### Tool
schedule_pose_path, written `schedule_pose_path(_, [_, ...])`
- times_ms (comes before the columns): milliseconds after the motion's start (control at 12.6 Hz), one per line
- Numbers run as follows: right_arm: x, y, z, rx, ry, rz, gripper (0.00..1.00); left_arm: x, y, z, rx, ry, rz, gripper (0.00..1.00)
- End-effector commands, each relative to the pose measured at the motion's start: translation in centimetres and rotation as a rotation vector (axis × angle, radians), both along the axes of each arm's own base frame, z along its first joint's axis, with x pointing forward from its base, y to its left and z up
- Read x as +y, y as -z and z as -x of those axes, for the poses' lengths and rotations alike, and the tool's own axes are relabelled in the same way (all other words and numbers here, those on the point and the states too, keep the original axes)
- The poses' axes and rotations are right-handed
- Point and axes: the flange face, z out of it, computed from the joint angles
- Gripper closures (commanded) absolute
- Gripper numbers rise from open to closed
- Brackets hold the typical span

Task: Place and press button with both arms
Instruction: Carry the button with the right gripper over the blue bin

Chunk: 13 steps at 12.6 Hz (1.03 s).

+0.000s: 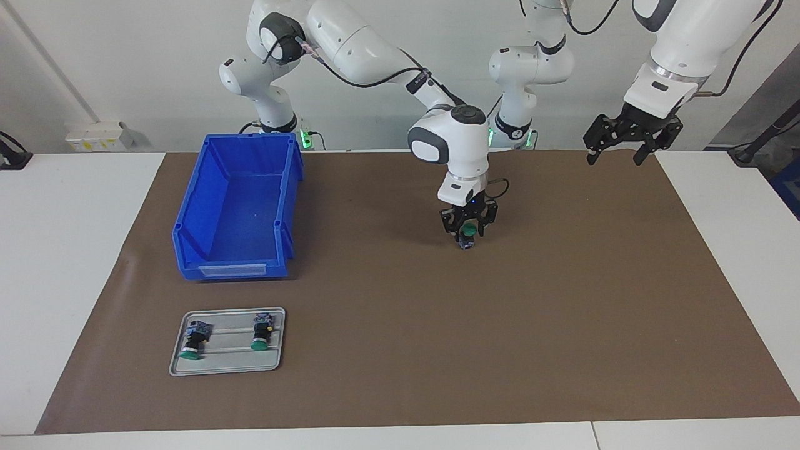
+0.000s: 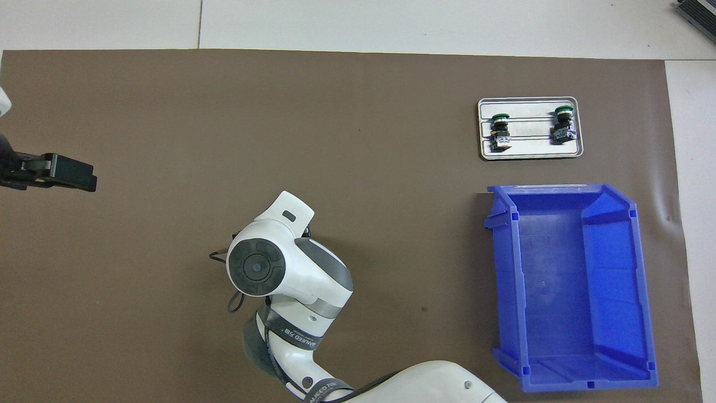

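The grey tray [image 1: 228, 342] lies closest to the facing camera, at the right arm's end of the brown mat [image 1: 500, 350], with two spare green-capped buttons [image 1: 194, 342] lying on their sides on it, well apart from each other. The blue bin [image 1: 237, 209] sits nearer to the robots than the tray, open and showing only its bare floor.

In the facing view the right gripper [image 1: 469, 232] points straight down over the middle of the mat, its jaws closing on the button [image 1: 468, 235], green cap toward the camera, base at or just above the mat; contact cannot be judged. From overhead the right arm's wrist [image 2: 268, 268] covers both gripper and button completely.

The left gripper [image 1: 628, 140] waits raised over the mat's edge at the left arm's end, jaws spread; overhead shows only its dark tip [image 2: 59, 172].
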Motion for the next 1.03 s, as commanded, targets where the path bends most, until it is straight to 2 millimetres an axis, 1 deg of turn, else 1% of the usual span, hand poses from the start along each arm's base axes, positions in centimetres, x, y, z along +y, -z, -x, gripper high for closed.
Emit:
schedule_pose_path(0, [0.2,0.2,0.0,-0.021,0.005,0.002,0.51,0.5,-0.4,0.5,-0.001,0.022,-0.004,0.00])
schedule_pose_path(79, [0.2,0.2,0.0,-0.021,0.005,0.004,0.89,0.5,-0.3,0.5,0.001,0.024,0.002,0.00])
schedule_pose_path(159, [0.3,0.1,0.1,-0.023,0.003,0.003,1.00,0.5,-0.1,0.6,0.003,0.024,0.002,0.00])
schedule_pose_path(396, [0.5,-0.1,0.2,-0.019,0.002,0.007,1.00,0.4,-0.2,0.6,-0.006,0.063,0.027,0.00])
schedule_pose_path(634, [0.2,-0.1,0.1,-0.004,0.010,0.033,1.00,0.4,0.2,0.6,0.004,0.065,0.028,0.00])
schedule_pose_path(713, [-0.6,-1.3,-0.5,-0.003,0.025,0.041,1.00,0.4,0.2,0.7,0.004,0.066,0.026,0.00])
schedule_pose_path(793, [-1.5,-3.7,-1.2,-0.024,0.041,0.029,1.00,0.5,0.2,0.7,0.005,0.060,0.026,0.00])
schedule_pose_path(872, [-3.7,-6.8,-2.5,-0.051,0.075,0.014,1.00,0.5,0.2,0.8,0.011,0.057,0.026,0.00])
schedule_pose_path(951, [-6.4,-9.7,-3.9,-0.067,0.114,0.004,1.00,0.5,0.3,0.8,0.014,0.056,0.026,0.00])
